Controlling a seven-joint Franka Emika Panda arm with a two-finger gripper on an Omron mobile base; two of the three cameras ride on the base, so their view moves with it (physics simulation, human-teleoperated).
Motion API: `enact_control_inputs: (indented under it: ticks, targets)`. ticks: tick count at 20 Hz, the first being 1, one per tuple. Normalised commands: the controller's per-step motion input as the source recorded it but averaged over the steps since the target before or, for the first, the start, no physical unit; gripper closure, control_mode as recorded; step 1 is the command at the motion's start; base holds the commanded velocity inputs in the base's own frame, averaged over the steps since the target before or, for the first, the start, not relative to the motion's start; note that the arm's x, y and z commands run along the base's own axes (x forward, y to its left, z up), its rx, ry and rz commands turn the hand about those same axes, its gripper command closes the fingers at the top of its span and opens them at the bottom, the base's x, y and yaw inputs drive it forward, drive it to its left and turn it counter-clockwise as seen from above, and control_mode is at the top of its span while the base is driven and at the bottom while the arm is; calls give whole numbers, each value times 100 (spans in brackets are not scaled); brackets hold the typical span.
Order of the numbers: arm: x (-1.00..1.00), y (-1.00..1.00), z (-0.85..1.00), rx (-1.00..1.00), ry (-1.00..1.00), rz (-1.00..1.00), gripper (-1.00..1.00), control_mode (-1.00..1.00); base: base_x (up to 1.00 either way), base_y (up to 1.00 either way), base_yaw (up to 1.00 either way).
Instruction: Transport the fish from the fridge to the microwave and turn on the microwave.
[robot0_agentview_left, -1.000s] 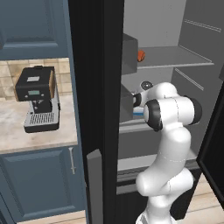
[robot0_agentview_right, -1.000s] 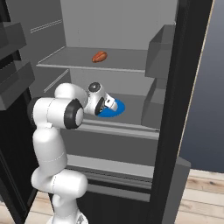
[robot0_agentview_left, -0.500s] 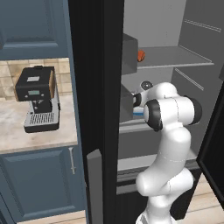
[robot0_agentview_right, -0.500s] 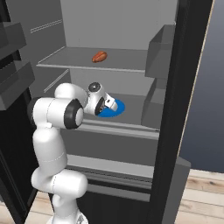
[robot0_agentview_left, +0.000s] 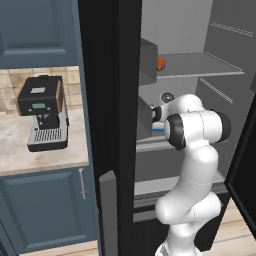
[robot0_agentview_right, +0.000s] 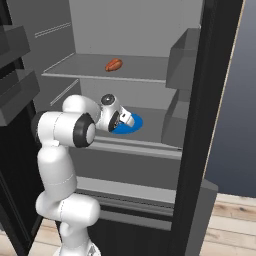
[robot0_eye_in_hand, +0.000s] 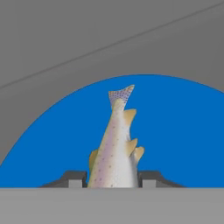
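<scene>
The fish (robot0_eye_in_hand: 116, 148), pale and speckled with a tail fin pointing away, lies on a round blue plate (robot0_eye_in_hand: 183, 131) in the hand view. My gripper (robot0_eye_in_hand: 111, 179) is shut on the fish, one fingertip pressed against each flank. In the right base view the gripper (robot0_agentview_right: 124, 120) reaches into the open fridge (robot0_agentview_right: 150, 30) over the blue plate (robot0_agentview_right: 132, 125) on the middle shelf. From the left base view the gripper (robot0_agentview_left: 155, 114) is partly hidden behind the black fridge door (robot0_agentview_left: 110, 100). The microwave is out of view.
A small orange-red item (robot0_agentview_right: 113, 64) lies on the upper shelf, also seen from the left (robot0_agentview_left: 161, 64). Grey door bins (robot0_agentview_right: 182, 60) jut out at the fridge's right side. A black coffee machine (robot0_agentview_left: 42, 112) stands on the counter to the left, between dark blue cabinets (robot0_agentview_left: 40, 30).
The fingers have stayed on the fish. The arm and the base have stayed in place.
</scene>
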Motion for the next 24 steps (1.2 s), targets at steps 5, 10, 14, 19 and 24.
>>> enact_control_inputs:
  ticks: [5, 10, 14, 19, 24]
  targets:
    - [0, 0, 0, 0, 0, 0, 100, -100, 0, 0, 0]
    - [-28, 0, 4, 0, -16, 0, 100, -100, 0, 0, 0]
    - [-34, 0, 30, 0, -26, 0, 100, -100, 0, 0, 0]
    - [-48, 0, 29, 0, -19, 0, 100, -100, 0, 0, 0]
    - [-49, -3, 61, 0, -4, 0, 100, -100, 0, 0, 0]
